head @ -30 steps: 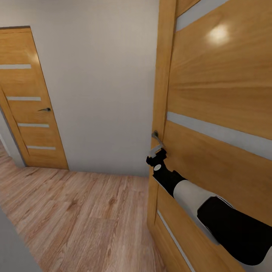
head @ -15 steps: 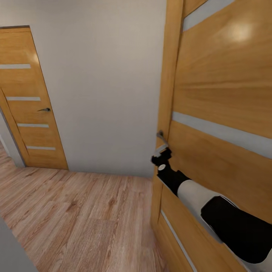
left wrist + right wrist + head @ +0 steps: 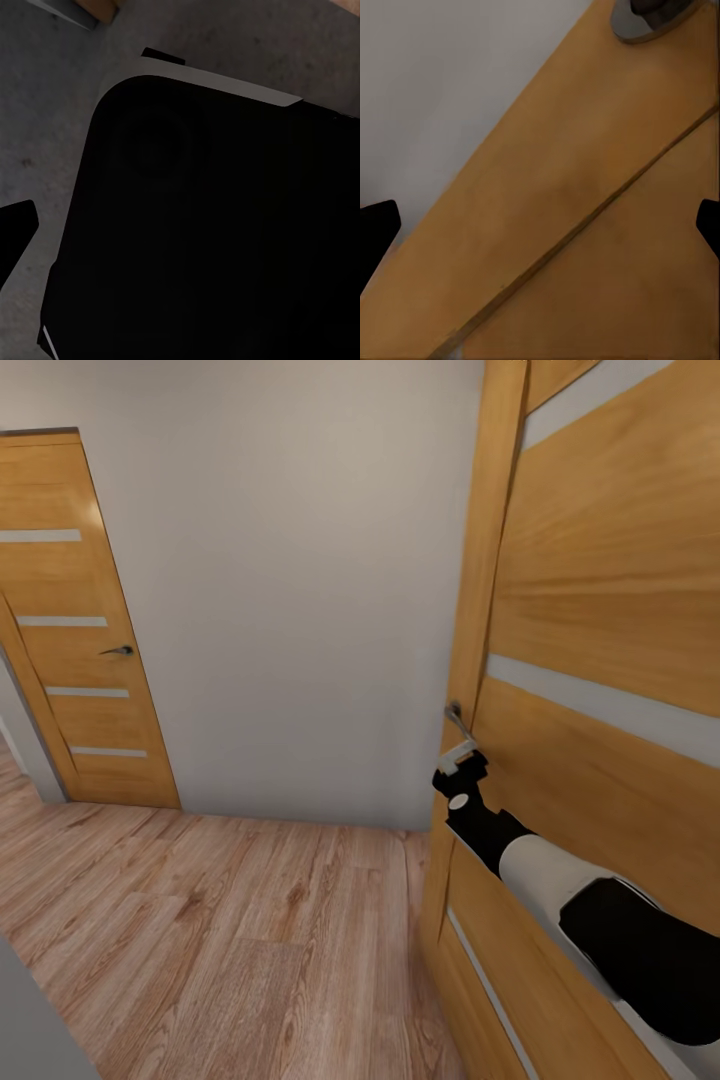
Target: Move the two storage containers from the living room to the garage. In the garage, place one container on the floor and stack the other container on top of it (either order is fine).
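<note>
Door (image 3: 600, 610) swung further right with right gripper (image 3: 458, 765) at handle (image 3: 457, 722); fingers spread.

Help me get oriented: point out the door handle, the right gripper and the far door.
Door handle (image 3: 457, 722), head view, its lever.
Right gripper (image 3: 458, 760), head view, between its fingertips.
Far door (image 3: 75, 660), head view, mid panel.

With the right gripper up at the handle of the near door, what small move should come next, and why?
Probably keep pushing the near door further round with the right gripper. That gripper sits just under the door handle against the door's edge, with its fingertips apart in the right wrist view and nothing between them. The door stands only part open, its edge close to the wall, so the way through looks narrow.
</note>
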Controlling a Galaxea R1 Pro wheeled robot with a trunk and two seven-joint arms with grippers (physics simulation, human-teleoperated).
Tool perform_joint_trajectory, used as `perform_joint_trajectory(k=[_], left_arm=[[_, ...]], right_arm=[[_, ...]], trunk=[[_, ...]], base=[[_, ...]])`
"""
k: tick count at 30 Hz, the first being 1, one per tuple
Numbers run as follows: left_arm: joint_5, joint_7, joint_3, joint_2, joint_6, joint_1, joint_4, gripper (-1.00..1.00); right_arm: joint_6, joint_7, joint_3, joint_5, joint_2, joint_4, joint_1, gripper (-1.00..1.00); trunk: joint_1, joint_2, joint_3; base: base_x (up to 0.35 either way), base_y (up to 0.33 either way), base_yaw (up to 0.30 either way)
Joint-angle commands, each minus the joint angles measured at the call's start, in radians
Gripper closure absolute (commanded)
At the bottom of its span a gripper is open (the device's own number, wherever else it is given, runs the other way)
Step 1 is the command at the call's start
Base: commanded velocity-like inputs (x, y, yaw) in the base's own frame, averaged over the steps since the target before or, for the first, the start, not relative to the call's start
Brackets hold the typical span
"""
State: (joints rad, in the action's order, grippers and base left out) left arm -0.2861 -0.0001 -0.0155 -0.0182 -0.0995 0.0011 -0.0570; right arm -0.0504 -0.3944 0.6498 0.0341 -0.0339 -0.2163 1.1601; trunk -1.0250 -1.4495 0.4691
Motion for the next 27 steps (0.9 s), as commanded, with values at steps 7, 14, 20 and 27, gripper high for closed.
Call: perform_joint_trajectory(k=[7, 14, 20, 27], left_arm=[[-0.004, 0.0, -0.001, 0.0, -0.002, 0.0, -0.001, -1.0], [-0.004, 0.0, -0.001, 0.0, -0.002, 0.0, -0.001, -1.0], [-0.004, 0.0, -0.001, 0.0, -0.002, 0.0, -0.001, -1.0], [-0.004, 0.0, -0.001, 0.0, -0.002, 0.0, -0.001, -1.0]], right_arm=[[-0.005, -0.019, -0.013, 0.001, 0.081, 0.002, 0.001, -1.0], [-0.005, -0.022, -0.013, -0.003, 0.127, 0.003, 0.001, -1.0], [-0.004, -0.023, -0.014, -0.004, 0.167, 0.003, 0.0, -1.0], [-0.003, -0.023, -0.015, -0.005, 0.208, 0.005, 0.001, -1.0]], trunk=[[0.0, -0.001, 0.001], [0.0, -0.001, 0.001], [0.0, -0.001, 0.001], [0.0, -0.001, 0.001]], base=[[0.0, 0.0, 0.0], [0.0, 0.0, 0.0], [0.0, 0.0, 0.0], [0.0, 0.0, 0.0]])
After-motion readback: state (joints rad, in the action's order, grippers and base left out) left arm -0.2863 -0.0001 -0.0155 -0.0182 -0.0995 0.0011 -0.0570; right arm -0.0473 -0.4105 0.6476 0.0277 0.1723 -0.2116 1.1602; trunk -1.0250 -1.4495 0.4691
